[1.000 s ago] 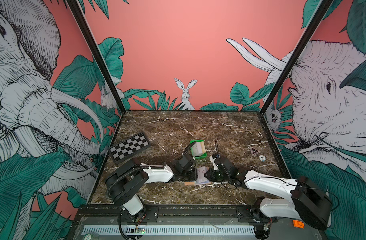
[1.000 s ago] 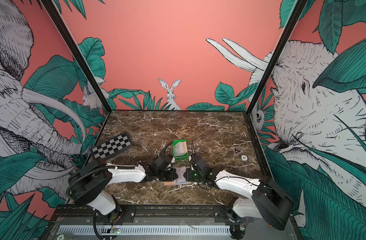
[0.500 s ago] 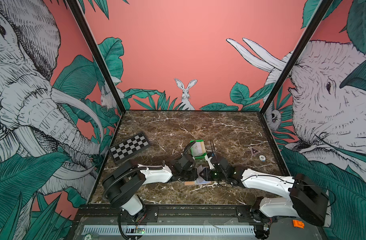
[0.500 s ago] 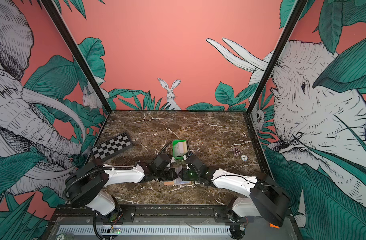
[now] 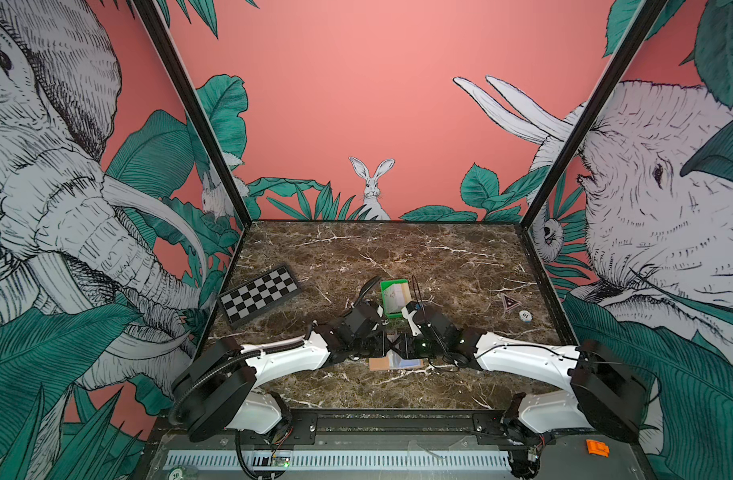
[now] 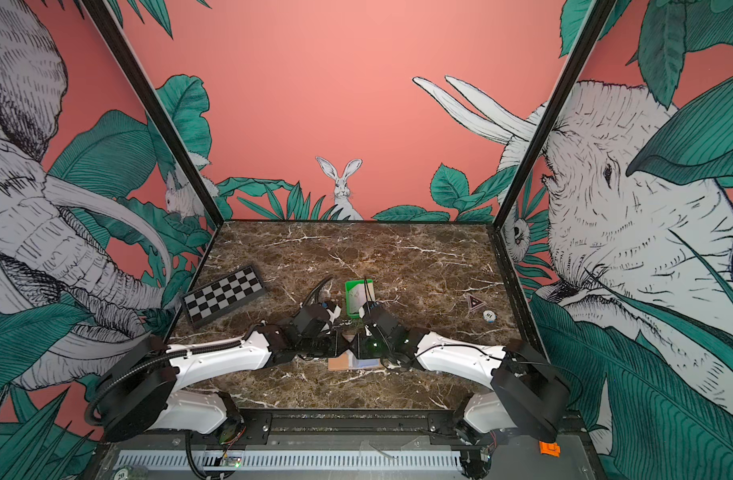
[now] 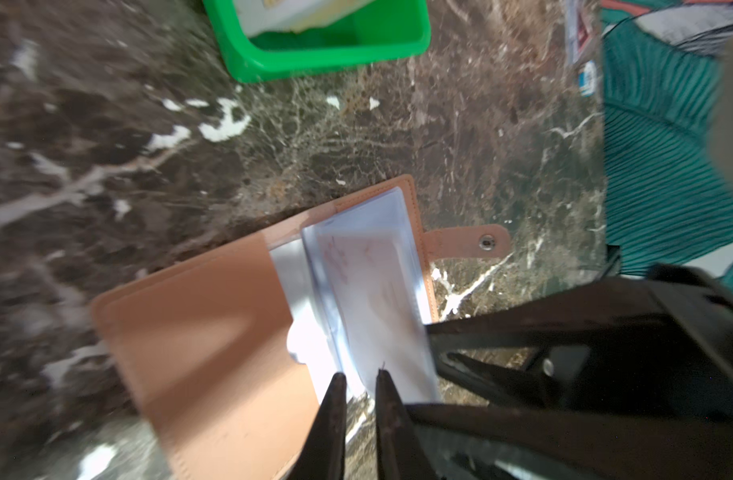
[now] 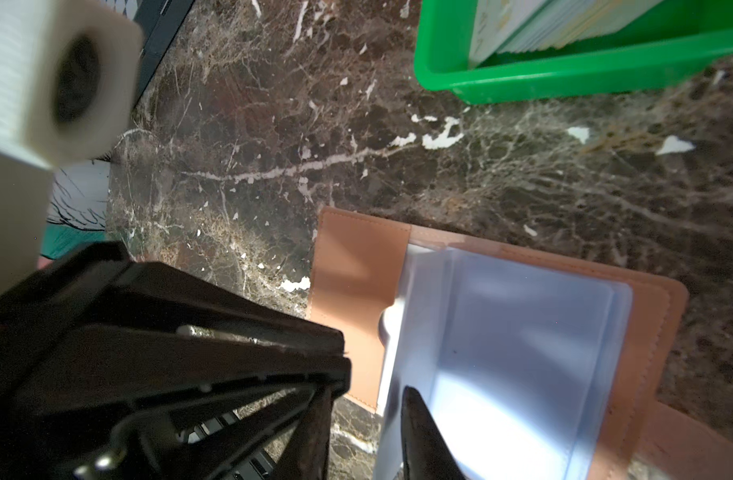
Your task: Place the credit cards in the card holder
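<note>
**Card holder, opened flat on worktop (image 5: 398,257)**

Tan card holder (image 7: 198,332) lies near the front edge, with clear sleeves (image 8: 522,353) uppermost. Credit cards (image 5: 395,297) stand in the green tray (image 7: 327,62) just behind. Left end effector (image 7: 358,376): jaws narrowly parted at the sleeve edge. Right end effector (image 7: 438,343): spread, beside the sleeves.

Left gripper (image 7: 361,380) is seen low at centre, jaws slightly parted (right gripper (image 8: 366,401) faces it, jaws wider).
</note>
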